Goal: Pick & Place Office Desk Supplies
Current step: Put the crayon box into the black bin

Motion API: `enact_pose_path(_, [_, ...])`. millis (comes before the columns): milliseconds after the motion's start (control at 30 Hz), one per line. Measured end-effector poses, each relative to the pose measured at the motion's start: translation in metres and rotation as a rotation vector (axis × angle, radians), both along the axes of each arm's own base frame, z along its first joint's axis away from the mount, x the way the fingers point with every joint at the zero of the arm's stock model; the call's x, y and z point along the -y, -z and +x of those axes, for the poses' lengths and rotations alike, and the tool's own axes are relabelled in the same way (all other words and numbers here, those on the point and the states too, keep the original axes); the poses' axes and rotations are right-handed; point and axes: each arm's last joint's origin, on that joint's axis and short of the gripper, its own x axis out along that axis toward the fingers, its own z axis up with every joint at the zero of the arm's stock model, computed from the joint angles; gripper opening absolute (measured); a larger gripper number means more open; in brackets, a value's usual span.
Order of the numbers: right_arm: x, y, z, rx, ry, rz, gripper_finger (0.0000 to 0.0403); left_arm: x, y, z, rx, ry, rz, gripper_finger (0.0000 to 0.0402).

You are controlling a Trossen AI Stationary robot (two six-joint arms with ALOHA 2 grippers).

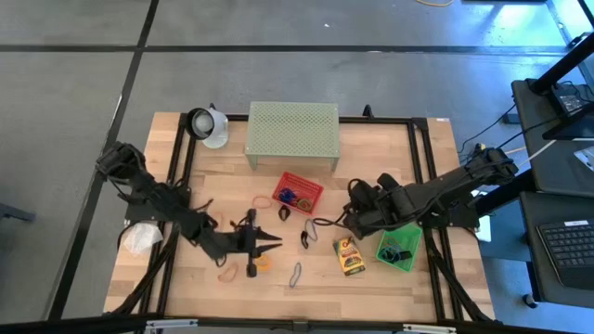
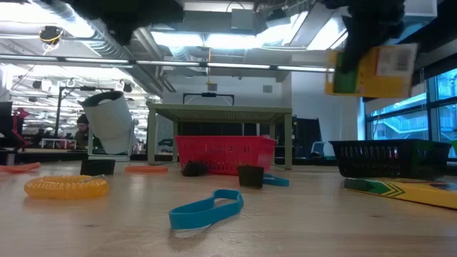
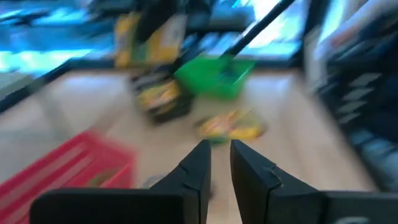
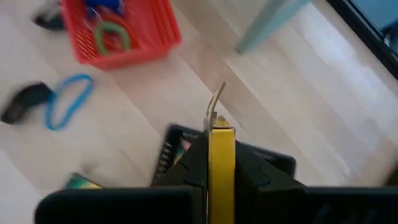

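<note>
Two arms, both matte black throughout, built of chunky jointed segments with rounded housings at each joint. Left arm [image 1: 158, 199] ends in a left gripper [image 1: 275, 244] with two slim, pointed black fingers [image 3: 194, 171]: flat-sided, tapering toward the tips, angular stepped shoulders at the base. Right arm [image 1: 455, 186] similarly black and blocky, thicker around the wrist; right gripper [image 4: 221, 155] shows broad black finger bodies with bevelled edges. No markings or screws legible on either arm; black cables run along both.
</note>
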Motion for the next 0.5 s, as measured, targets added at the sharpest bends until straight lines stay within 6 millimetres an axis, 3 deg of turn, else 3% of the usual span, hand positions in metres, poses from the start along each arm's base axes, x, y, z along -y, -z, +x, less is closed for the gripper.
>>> enact_pose_path(100, [-0.002,0.014,-0.008,-0.059,0.003,-0.015,0.0031,-0.011,0.002,0.000,0.100,0.086,-0.063,0.0046])
enact_pose_path(300, [-0.002,0.049,-0.027,-0.140,0.055,-0.034,0.0031,-0.023,0.006,0.003,0.080,0.176,-0.098,0.0040])
enact_pose_path(500, [-0.003,0.055,-0.026,-0.114,0.003,-0.076,0.0031,-0.030,0.007,0.008,0.068,0.256,-0.060,0.0044])
